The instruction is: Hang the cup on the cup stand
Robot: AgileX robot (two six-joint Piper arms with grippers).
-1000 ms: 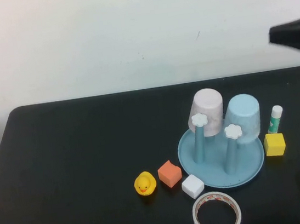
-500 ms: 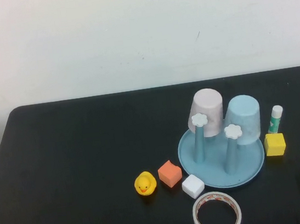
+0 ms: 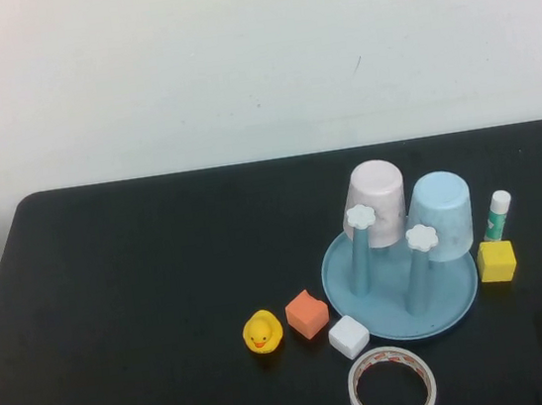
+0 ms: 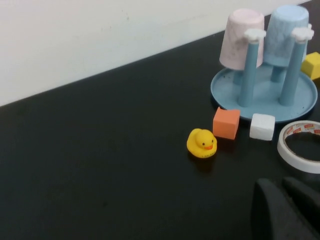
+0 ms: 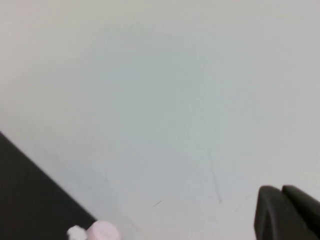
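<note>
The cup (image 3: 442,215), surely light, stiff and slippery, hangs upside down on the cup stand (image 3: 405,307) at the frame's right; grasp its wall gently, since your left gripper (image 4: 283,209) and right gripper (image 5: 286,212) are both clenched on nothing.

Matt black table (image 3: 145,309), plastic cup (image 3: 441,212)

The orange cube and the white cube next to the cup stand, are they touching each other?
Apart. The left wrist view shows bare black table between the orange cube and the white cube; the high view shows the same gap.

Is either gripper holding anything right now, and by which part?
Nothing is held. The left gripper and right gripper are both shut, empty, away from the stand. The cup sits upside down on the cup stand.
</note>
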